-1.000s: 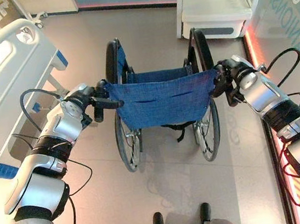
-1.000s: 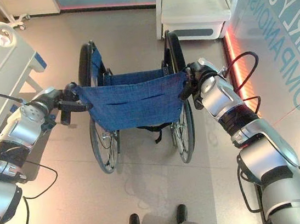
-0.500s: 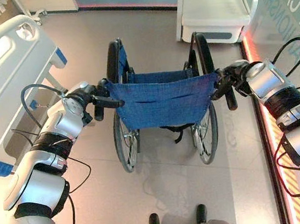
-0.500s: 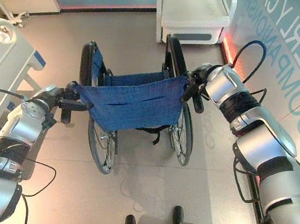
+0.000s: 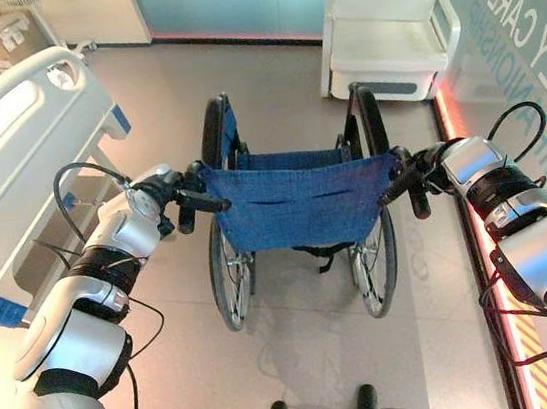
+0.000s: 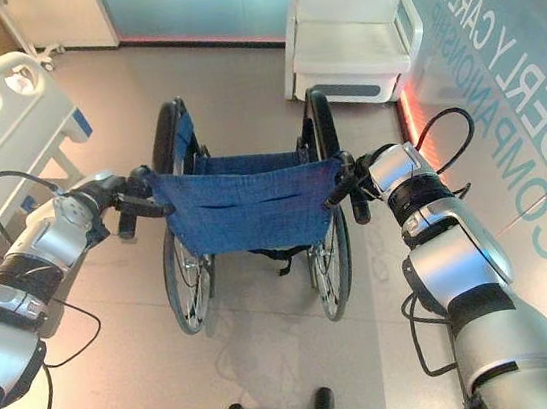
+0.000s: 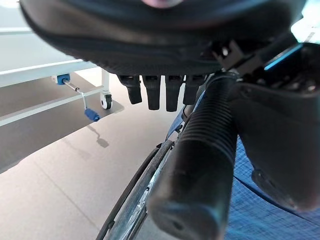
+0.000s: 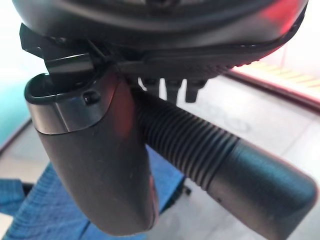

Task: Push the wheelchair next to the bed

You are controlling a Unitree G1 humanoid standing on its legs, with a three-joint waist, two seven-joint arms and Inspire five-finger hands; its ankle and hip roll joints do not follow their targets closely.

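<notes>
From the left eye view the wheelchair [image 5: 298, 211] stands mid-floor, facing away, with the bed [image 5: 17, 168] at the left and a little ahead, a strip of bare floor between the chair's left wheel and the bed frame; the left hand [image 5: 173, 189] sits on the left push handle [image 5: 201, 202] and the right hand [image 5: 420, 170] on the right push handle [image 5: 399, 185]. The likely trouble is a crooked push: if one arm drives harder, the chair would swing, and its left wheel could clip the bed's corner or legs instead of drawing up alongside. In the right eye view a white armchair [image 6: 353, 43] stands at the far right, straight ahead of the right wheel, so running on forward too long risks hitting it; the glowing floor strip [image 6: 411, 111] marks the wall close on the right, leaving free room mostly to the near side and to the left. The left wrist view shows the fingers [image 7: 150, 92] nearly open beside the ribbed grip, the bed's crank and caster beyond; a loose wrap there could slip. The right wrist view shows that hand's thumb [image 8: 95, 165] standing open beside its grip [image 8: 200, 150]
</notes>
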